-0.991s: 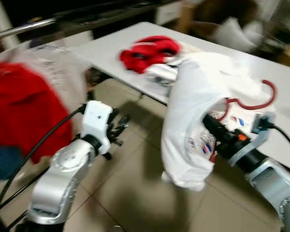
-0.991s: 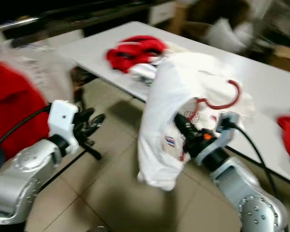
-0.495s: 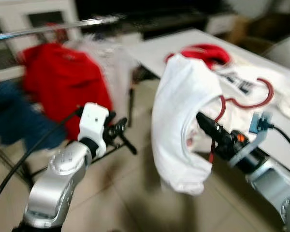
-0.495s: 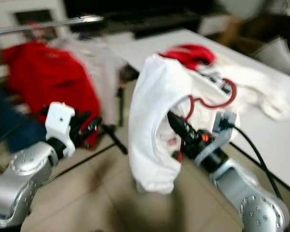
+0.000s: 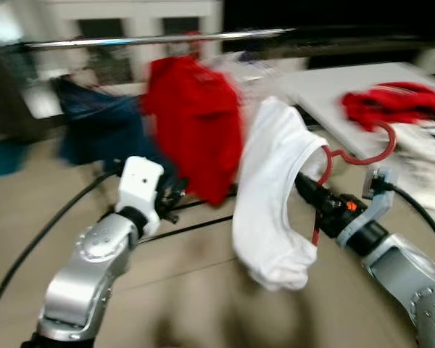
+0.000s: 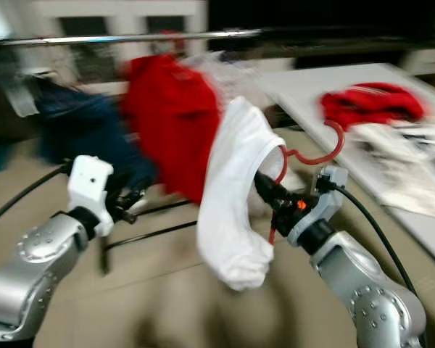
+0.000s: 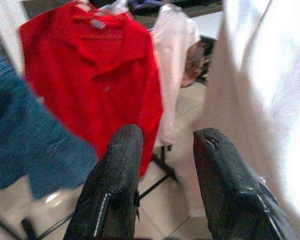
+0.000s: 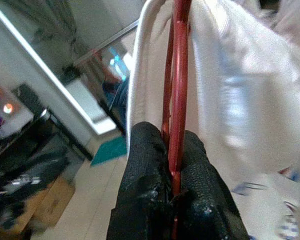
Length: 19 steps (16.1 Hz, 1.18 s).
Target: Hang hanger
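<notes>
A red plastic hanger (image 5: 362, 148) carries a white T-shirt (image 5: 272, 196) that droops over it. My right gripper (image 5: 308, 190) is shut on the hanger's red bar (image 8: 179, 75), black fingers (image 8: 145, 165) pinching it, held out in front at mid height. A silver clothes rail (image 5: 167, 40) runs across the back, beyond and above the hanger. On it hang a red polo shirt (image 5: 196, 123), a blue garment (image 5: 101, 130) and a pale one (image 7: 175, 45). My left gripper (image 7: 165, 137) is open and holds nothing, low on the left, pointing at the red shirt.
A white table (image 5: 326, 83) stands at the right with a red garment (image 5: 395, 105) and more clothes (image 5: 428, 156) on it. The rack's black base bars (image 5: 196, 225) cross the tiled floor below the hanging clothes. White cabinets (image 5: 123, 14) stand behind the rail.
The camera has swung left: the rail and hanging clothes now sit ahead and the table has slid right. My right gripper still holds the hanger with the shirt.
</notes>
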Motion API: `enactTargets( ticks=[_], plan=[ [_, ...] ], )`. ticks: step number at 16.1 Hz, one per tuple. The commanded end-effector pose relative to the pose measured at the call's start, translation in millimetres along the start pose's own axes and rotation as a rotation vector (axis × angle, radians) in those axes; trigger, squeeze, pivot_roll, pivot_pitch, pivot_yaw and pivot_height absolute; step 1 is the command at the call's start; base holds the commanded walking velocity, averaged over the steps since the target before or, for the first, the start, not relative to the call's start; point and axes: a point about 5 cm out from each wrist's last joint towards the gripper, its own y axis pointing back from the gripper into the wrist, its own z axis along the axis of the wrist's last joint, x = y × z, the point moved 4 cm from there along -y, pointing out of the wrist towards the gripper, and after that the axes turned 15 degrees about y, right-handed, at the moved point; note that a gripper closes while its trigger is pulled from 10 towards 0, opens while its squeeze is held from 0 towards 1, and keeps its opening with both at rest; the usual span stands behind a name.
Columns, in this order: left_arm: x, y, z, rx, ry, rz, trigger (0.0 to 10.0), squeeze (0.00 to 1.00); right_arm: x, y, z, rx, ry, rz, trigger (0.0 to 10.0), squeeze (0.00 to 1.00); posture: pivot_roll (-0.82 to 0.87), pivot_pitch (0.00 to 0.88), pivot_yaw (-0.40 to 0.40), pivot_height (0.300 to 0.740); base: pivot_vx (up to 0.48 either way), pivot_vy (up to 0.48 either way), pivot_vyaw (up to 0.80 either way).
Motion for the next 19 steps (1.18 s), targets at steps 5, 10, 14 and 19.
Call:
enactTargets(
  ticks=[5, 10, 14, 19],
  plan=[
    [5.0, -0.1, 3.5, -0.008, -0.010, 0.027, 10.0, 0.00, -1.4, -14.1, -1.1, 0.020, 0.093, -0.042, 10.0, 0.00, -0.12, 0.000, -0.035, 0.740, 0.000, 0.000, 0.80],
    [11.0, -3.8, 7.6, -0.027, -0.016, 0.078, 10.0, 0.00, -1.9, -21.4, -9.6, 0.060, 0.149, -0.078, 10.0, 0.00, -0.13, 0.000, -0.035, 0.740, 0.000, -0.129, 0.80],
    [11.5, -5.8, 6.5, -0.029, 0.003, 0.094, 10.0, 0.00, 0.5, -28.3, -9.8, 0.064, 0.174, -0.076, 10.0, 0.00, -0.13, 0.000, -0.036, 0.740, 0.000, -0.120, 0.00],
    [9.5, -8.8, 6.4, -0.031, 0.030, 0.060, 10.0, 0.00, 12.5, -33.7, 0.3, 0.066, 0.285, 0.025, 10.0, 0.00, -0.14, 0.000, -0.032, 0.740, 0.000, 0.000, 0.00]
  ],
)
